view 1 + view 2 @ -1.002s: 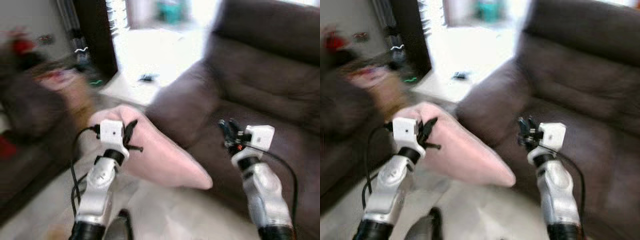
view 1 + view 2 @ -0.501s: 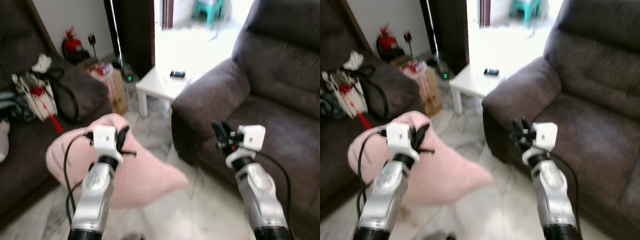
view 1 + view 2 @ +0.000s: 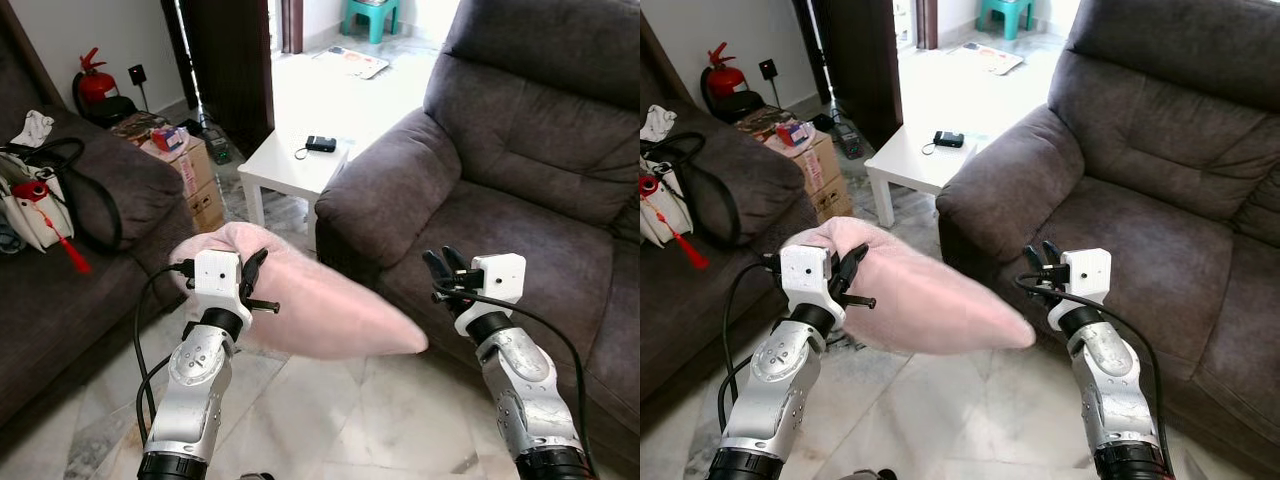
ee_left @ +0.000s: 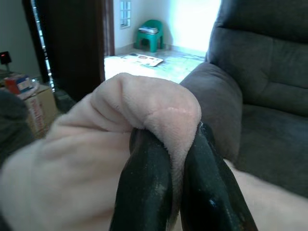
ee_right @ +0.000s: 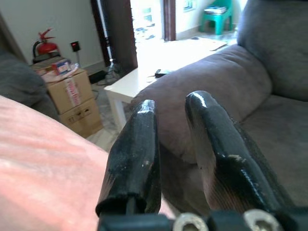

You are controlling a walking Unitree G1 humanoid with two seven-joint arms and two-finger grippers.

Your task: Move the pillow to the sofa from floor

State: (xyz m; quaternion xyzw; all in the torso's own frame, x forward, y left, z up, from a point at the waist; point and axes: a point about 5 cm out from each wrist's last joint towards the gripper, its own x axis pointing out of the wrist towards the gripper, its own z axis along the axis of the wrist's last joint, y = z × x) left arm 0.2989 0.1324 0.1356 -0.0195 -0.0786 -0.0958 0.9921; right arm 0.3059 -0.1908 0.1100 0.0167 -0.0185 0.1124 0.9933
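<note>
- The pink pillow (image 3: 310,305) is off the floor, held in the air in front of the dark brown sofa (image 3: 520,190), its far tip reaching toward the front edge of the sofa's seat, below the armrest.
- The left hand (image 4: 173,159) is clamped on the pillow: the left wrist view shows a fold of the pink fabric pinched between the two black fingers (image 4: 144,187), a detail the head views only hint at.
- The right hand (image 3: 440,270) is raised just in front of the sofa seat, beside the pillow's tip. In the right wrist view its fingers (image 5: 132,154) stand a little apart with nothing between them, and the pillow lies to one side.
- The head views add the room: a small white counter (image 3: 290,170) beside the sofa's armrest with a small dark object (image 3: 320,144) near its far edge, cardboard boxes (image 3: 195,175), a red fire extinguisher (image 3: 92,88), and a second sofa (image 3: 70,250) carrying a bag (image 3: 35,205).
</note>
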